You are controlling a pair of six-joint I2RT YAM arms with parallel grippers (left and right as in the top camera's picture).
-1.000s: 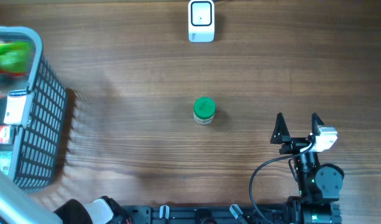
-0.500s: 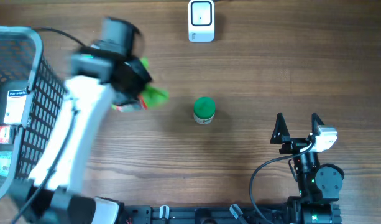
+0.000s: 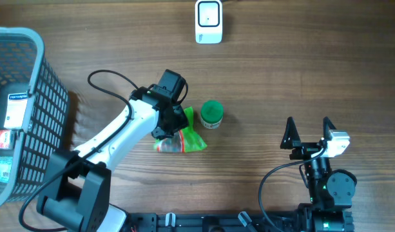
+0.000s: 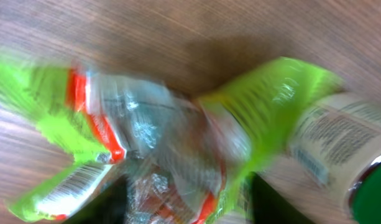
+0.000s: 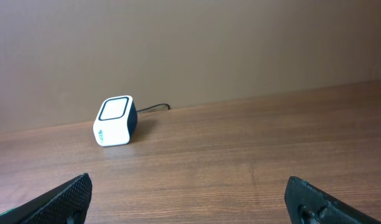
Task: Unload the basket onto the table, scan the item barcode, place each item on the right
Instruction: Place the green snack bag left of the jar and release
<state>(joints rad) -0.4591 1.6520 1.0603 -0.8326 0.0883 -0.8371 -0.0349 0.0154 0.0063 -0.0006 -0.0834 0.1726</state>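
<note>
Wood-grain table, plain wall.
Wall is standing at 12 o'clock; grain is running 9 to 3.

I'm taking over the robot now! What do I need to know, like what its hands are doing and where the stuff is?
Left hand: right over the green snack bag. The close view is blurred, so I cannot tell if it grips.
Right hand: open, empty, parked at the near right.
Things: the bag lies on the table beside the green-lidded jar. The scanner is at the far edge, in the middle. The basket is at the left with more items.
Done: one bag is out on the table.
Left: bring a barcode to the scanner; neither bag nor jar is near it.
</note>
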